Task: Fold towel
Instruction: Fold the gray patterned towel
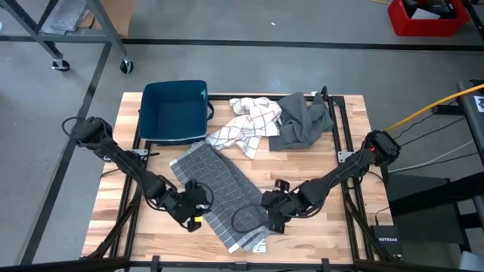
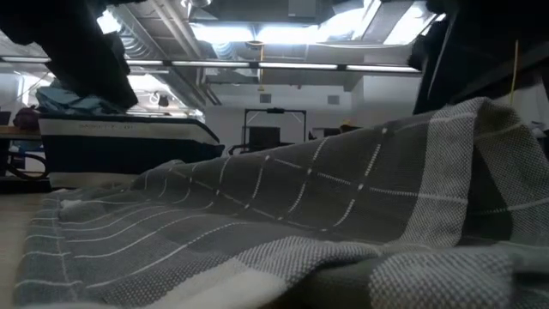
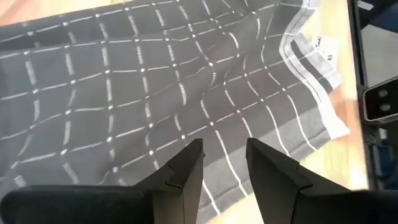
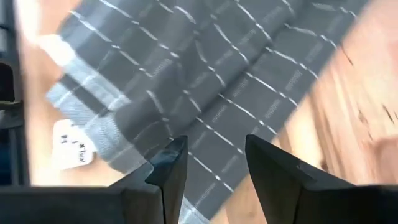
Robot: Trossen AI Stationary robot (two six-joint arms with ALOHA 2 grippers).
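A grey checked towel [image 1: 219, 193] lies slantwise on the wooden table, with its white label [image 1: 259, 245] at the near end. My left gripper [image 1: 198, 205] is at the towel's left long edge and my right gripper [image 1: 268, 211] at its right long edge. Both are near the towel's near half and both are part open, holding no cloth. In the low view one side of the towel [image 2: 463, 129] rises off the table like a tent, and the rest lies flat. My left gripper is above the towel's left long edge [image 3: 222, 177] with nothing between its two fingers, slanting down from the table's left side. The cloth lies below the fingers, and the far part stays on the table. My right gripper is above the towel's right long edge [image 4: 214, 177] with nothing between its two fingers, slanting down from the table's right side. That edge lies on the wood. The towel's middle and the corner with the label [image 4: 71, 146] rest on the wood.
A blue bin [image 1: 175, 112] stands at the far left of the table. Beside it lie a white checked cloth [image 1: 246, 125] and a dark grey cloth [image 1: 302, 121], both just beyond the towel's far end. Bare wood shows at the near corners.
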